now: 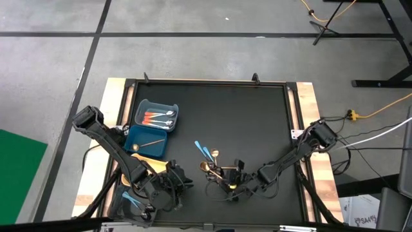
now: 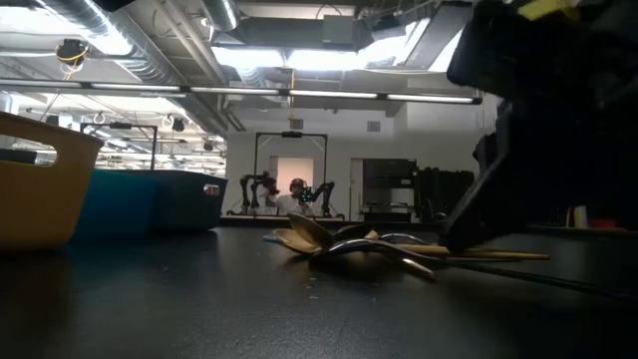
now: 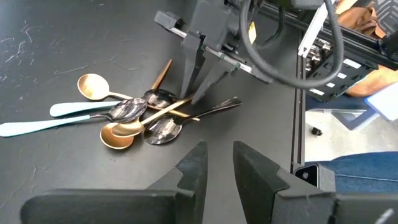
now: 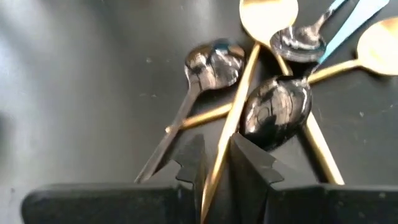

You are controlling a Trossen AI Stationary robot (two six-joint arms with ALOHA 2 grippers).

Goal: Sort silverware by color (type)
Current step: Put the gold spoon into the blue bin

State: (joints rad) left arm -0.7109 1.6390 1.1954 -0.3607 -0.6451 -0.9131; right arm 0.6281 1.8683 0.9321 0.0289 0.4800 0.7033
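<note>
Near the front middle of the black surface (image 1: 257, 116) lies a heap of gold and black spoons (image 3: 146, 118); the right gripper (image 4: 216, 163), narrowly parted, straddles a gold handle (image 4: 229, 146). Beside it, the left gripper (image 3: 219, 163) hovers slightly open, empty.

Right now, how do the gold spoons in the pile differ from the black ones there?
The gold spoons are warm yellow with matte bowls; the black spoons are dark and mirror-shiny. The gold and black ones all overlap others. Both are small, thin-handled, lying flat.
</note>
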